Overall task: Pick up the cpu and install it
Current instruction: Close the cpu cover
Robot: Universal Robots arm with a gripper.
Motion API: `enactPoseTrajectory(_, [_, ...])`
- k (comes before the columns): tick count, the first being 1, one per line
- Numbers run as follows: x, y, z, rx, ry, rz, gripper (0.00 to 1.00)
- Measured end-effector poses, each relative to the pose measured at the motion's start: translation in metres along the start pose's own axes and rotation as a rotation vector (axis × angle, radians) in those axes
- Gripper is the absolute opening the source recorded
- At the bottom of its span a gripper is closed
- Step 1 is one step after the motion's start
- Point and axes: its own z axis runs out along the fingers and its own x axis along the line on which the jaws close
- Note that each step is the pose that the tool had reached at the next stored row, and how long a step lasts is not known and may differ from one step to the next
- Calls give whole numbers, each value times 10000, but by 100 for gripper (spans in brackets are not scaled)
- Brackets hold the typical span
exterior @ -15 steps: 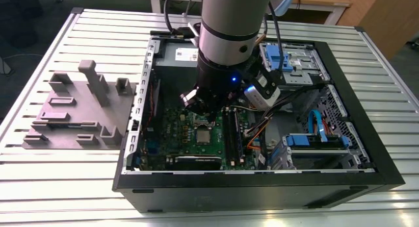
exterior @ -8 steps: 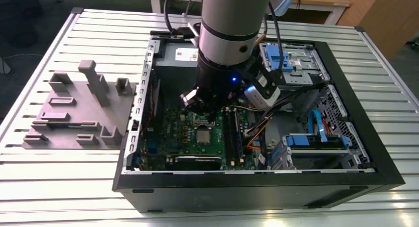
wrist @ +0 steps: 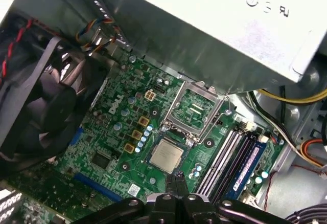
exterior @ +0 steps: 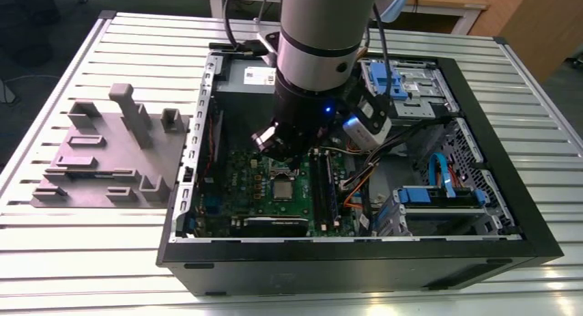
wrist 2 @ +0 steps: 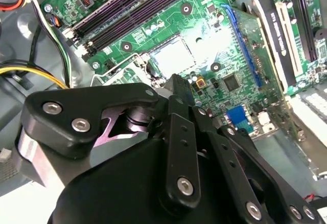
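Exterior view gave me the black open computer case (exterior: 510, 248) lying on the slatted metal surface (exterior: 82, 261), with the silver robot arm (exterior: 315, 50) reaching down into it over the green motherboard (exterior: 264, 193). At nine o'clock from the case sat a grey moulded fixture block (exterior: 100, 166).

The small square silver-topped cpu (wrist: 166, 155) was already lying in its socket in the first wrist view, and it showed as a pale square (exterior: 283, 189) in the exterior view, at about six o'clock from the arm's wrist. The socket's hinged metal load frame (wrist: 196, 109) stood swung open at roughly one o'clock from the chip, so I judged the seating done but the clamping not.

The gripper (wrist: 177, 179) hung just beside the chip's near edge, its thin black fingers (wrist: 175, 183) drawn fully together, with no gap between them, and holding nothing. I could not tell whether the tips touched the board.

To do this step well, I judged, I should keep the chip flat and square in the socket, avoid sideways nudges, and stay clear of the blue memory slots (wrist: 248, 165) and the black cooling fan (wrist: 46, 106).
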Motion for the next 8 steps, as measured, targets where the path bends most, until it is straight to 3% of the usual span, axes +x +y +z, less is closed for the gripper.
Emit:
enactPoseTrajectory(2, [-11, -6, -1, -109, -57, -18, 10])
enactPoseTrajectory(4, [-32, -17, -1, -376, -199, -25, 10])
enactPoseTrajectory(5, [-41, -22, -1, -445, -235, -52, 10])
enactPoseTrajectory(8, [-46, -25, 3, -466, -234, -396, 10])
